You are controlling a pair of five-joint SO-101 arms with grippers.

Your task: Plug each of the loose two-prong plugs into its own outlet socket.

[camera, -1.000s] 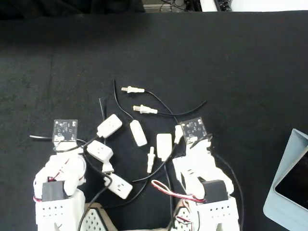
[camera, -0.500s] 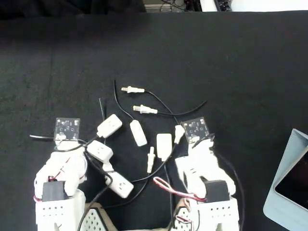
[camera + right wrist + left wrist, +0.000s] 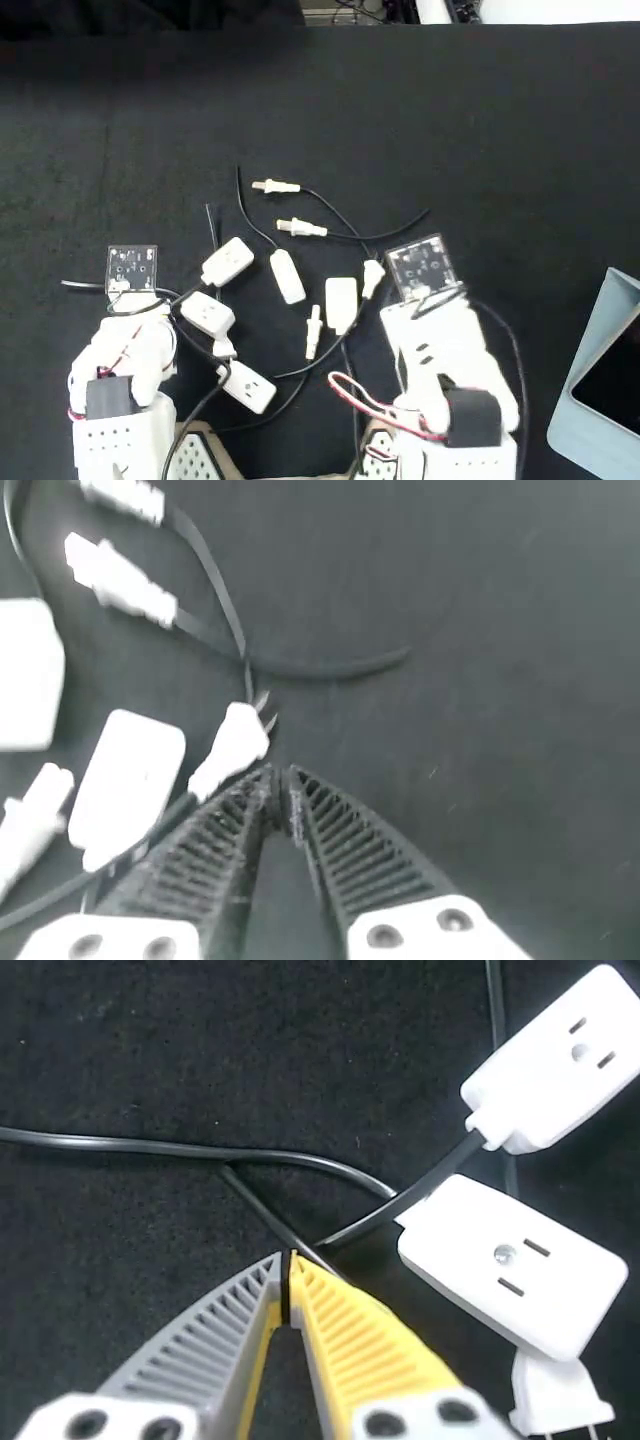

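The right arm has just swung a little to its own right and lifted, so the right gripper (image 3: 280, 785) now hangs just beside the small plug (image 3: 232, 746) rather than over it. Its fingers are drawn together with nothing between them. That plug lies flat on the black table (image 3: 520, 150), prongs pointing away from the arm, with two more plugs (image 3: 300, 228) farther out.

The left arm has barely stirred. The left gripper (image 3: 288, 1285) is pinched closed, its tips right at a black cord (image 3: 255, 1210) near a white socket (image 3: 515, 1280) and its neighbour. Whether it actually nips the cord I cannot tell.

As I read it, nothing is plugged in yet. Every plug I can see lies loose, and the right arm seems to be lifting away from the nearest one — it would have to open before any grab.
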